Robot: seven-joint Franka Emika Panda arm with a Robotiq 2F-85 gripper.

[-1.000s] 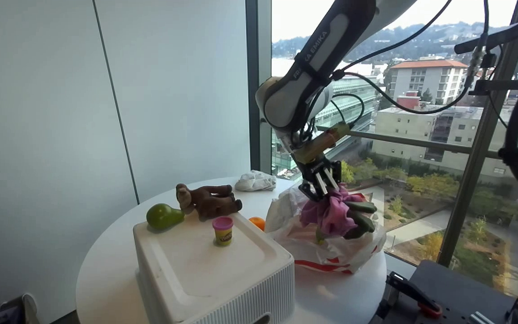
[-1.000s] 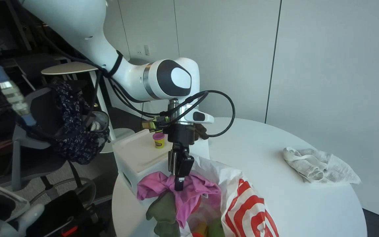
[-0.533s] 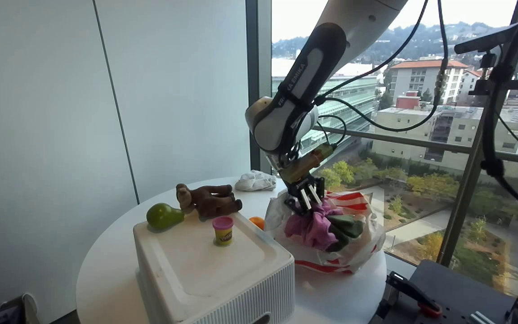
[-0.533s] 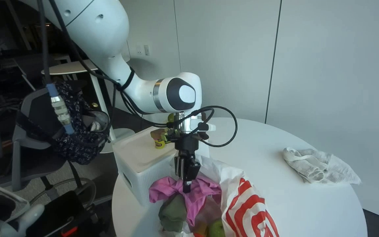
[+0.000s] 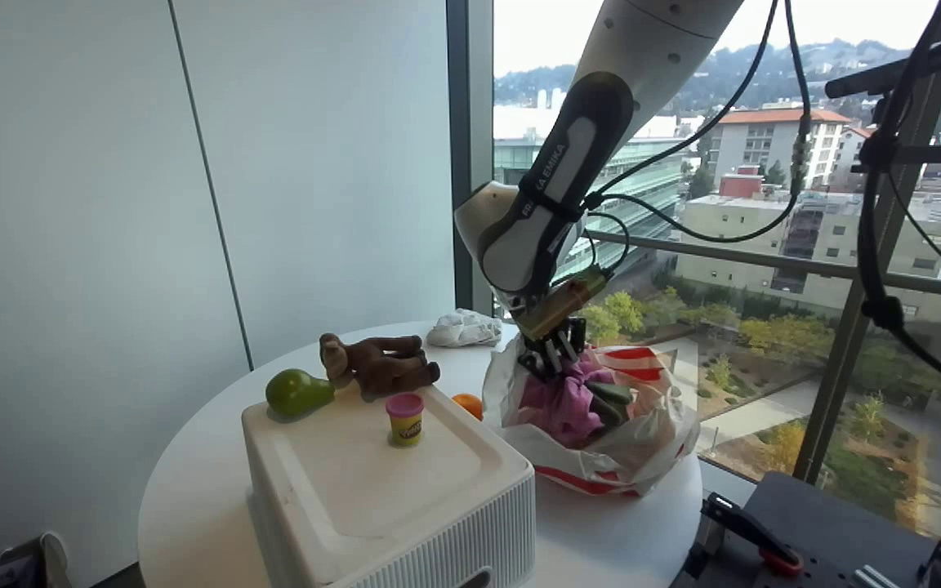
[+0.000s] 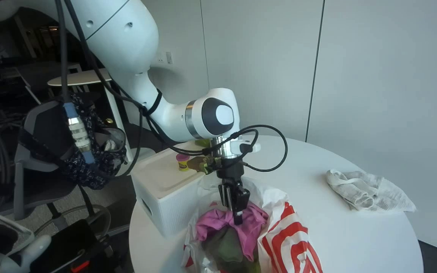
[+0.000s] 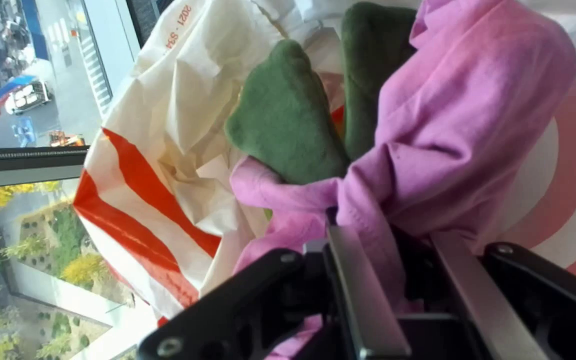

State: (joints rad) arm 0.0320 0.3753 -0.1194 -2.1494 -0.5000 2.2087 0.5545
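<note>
My gripper [image 7: 393, 234] is shut on a bunched pink cloth [image 7: 433, 135], which passes between its fingers. Two soft dark green pieces [image 7: 288, 117] stick out beside the cloth in the wrist view; whether they are joined to it I cannot tell. Cloth and green pieces sit within the mouth of a white plastic bag [image 5: 650, 449] with red stripes. In both exterior views the gripper [image 6: 236, 217] points down into this bag, its tips partly hidden by folds. The bag's deeper contents are mostly covered.
A white box [image 5: 389, 506] stands beside the bag on the round table [image 5: 193, 482]. On it are a green pear-like fruit [image 5: 297, 393], a brown toy animal [image 5: 385, 366] and a Play-Doh tub [image 5: 405, 420]. Nearby lie an orange [image 5: 468, 404] and a whitish rag [image 6: 370, 191].
The gripper has come down with the pink cloth and shifted toward the bag's middle. Cloth and green pieces, earlier above the bag's edge, now sit lower inside its opening.
</note>
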